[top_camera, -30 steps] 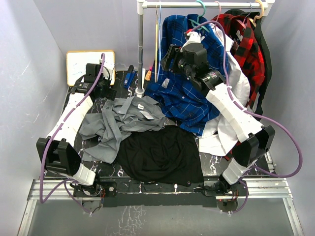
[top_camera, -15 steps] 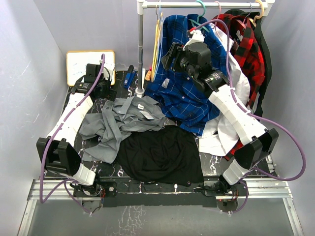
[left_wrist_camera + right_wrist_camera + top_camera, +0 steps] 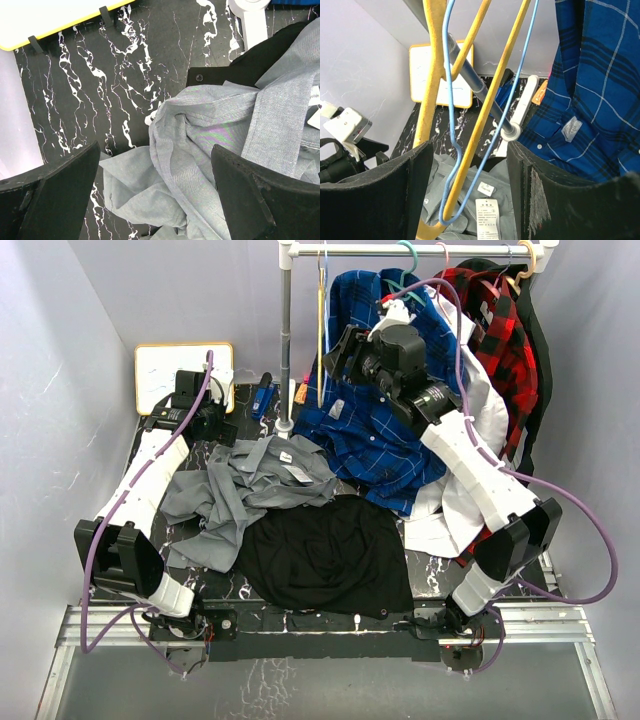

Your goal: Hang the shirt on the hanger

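The right pincer point(image 3: 470, 152) is raised beside the clothes rack. Its two black fingers stand partly apart and grip nothing. The hanger point(image 3: 451, 100), a thin light-blue wire, hangs down through the gap between them together with an arm of the yellow hangers point(image 3: 492, 95), and neither finger seems to touch the wire. Just behind runs the grey pole point(image 3: 470, 80) of the rack. On the right of the pincer hangs a blue plaid shirt point(image 3: 600, 90).

The left pincer point(image 3: 156, 155) is well above the table point(image 3: 90, 90), with its fingers spread wide and empty. Directly under it lies the shirt point(image 3: 210, 145) – grey, crumpled in a heap on the black marbled surface, left of the centre in the top view. Its near edge lies against a black cloth point(image 3: 320, 550) that is spread at the front of the table. A whiteboard point(image 3: 183, 375) with a yellow frame stands at the far left corner.
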